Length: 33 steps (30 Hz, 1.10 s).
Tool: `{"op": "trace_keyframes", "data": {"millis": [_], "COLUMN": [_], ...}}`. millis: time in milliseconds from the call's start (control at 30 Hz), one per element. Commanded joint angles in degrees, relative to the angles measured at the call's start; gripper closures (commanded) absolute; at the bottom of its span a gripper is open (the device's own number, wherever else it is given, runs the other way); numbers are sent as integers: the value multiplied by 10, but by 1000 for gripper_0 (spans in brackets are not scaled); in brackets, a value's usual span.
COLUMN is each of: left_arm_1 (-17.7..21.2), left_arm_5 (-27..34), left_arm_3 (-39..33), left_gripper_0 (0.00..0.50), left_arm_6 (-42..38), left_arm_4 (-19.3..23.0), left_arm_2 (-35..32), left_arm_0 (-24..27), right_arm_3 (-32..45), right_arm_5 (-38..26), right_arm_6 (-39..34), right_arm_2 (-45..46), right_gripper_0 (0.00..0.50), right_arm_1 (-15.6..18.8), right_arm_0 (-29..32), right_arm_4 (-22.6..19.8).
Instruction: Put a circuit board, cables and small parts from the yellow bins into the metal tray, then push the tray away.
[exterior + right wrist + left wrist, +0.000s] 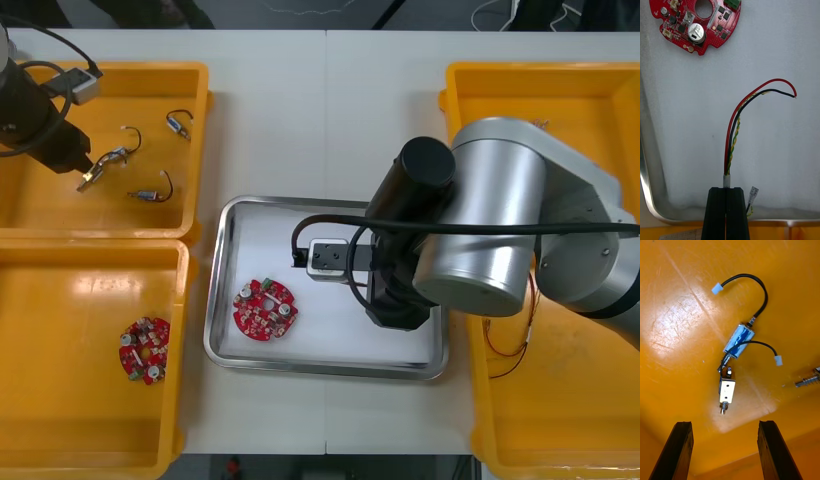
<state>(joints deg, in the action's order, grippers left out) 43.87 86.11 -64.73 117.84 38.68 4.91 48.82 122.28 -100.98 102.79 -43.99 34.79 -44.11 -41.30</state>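
Clamped in the right pincer (726, 188), a red-black-yellow cable (731, 127) overhangs the white-lined metal tray (775, 52) — round red circuit board (692, 30) inside. The left pincer (724, 423) gapes over a small metal part (738, 341) in a yellow bin (681, 322).

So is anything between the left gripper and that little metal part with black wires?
Nothing visible: the open left gripper hangs over the yellow bin, the small metal part lying on bare floor just beyond its fingers.

Right arm (500, 215) silver, rounded; wrist (425, 165) black; black cable (520, 230); fingers (676, 450) black, flat.
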Motion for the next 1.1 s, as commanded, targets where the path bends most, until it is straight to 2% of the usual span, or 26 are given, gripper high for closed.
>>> {"op": "trace_keyframes", "data": {"millis": [33, 267, 567, 833, 867, 900, 933, 967, 1033, 1067, 1100], "left_arm_1": [-9, -19, -26, -29, -30, -30, -30, -31, -33, -33, -33], "left_arm_5": [-41, -68, -104, -117, -125, -133, -140, -141, -143, -143, -143], "left_arm_3": [20, 39, 74, 87, 94, 96, 97, 99, 99, 99, 99], "left_gripper_0": [0, 0, 0, 0, 0, 0, 0, 0, 0, 0, 65], "left_arm_6": [64, 63, 67, 66, 67, 67, 67, 67, 66, 66, 65], "left_arm_4": [-7, -10, -5, -3, -2, -1, 0, 0, 0, 0, 0], "left_arm_2": [5, 34, 59, 66, 69, 72, 76, 77, 77, 77, 77], "left_arm_0": [29, 28, 28, 28, 28, 28, 28, 28, 28, 28, 28], "right_arm_3": [-35, -75, -115, -117, -117, -116, -115, -114, -113, -111, -107], "right_arm_5": [41, 86, 87, 86, 86, 86, 86, 85, 85, 84, 83], "right_arm_6": [1, 0, -9, -29, -32, -35, -36, -37, -39, -39, -40], "right_arm_2": [-46, -53, -87, -89, -88, -87, -84, -82, -73, -72, -65], "right_gripper_0": [500, 500, 500, 500, 412, 259, 183, 155, 54, 33, 6], "right_arm_1": [-18, -17, -20, -21, -21, -21, -22, -22, -22, -22, -22], "right_arm_0": [-12, 13, 15, 23, 23, 23, 23, 23, 23, 23, 23], "right_arm_4": [14, 14, 11, -2, -4, -3, 0, 0, 2, 2, 3]}}
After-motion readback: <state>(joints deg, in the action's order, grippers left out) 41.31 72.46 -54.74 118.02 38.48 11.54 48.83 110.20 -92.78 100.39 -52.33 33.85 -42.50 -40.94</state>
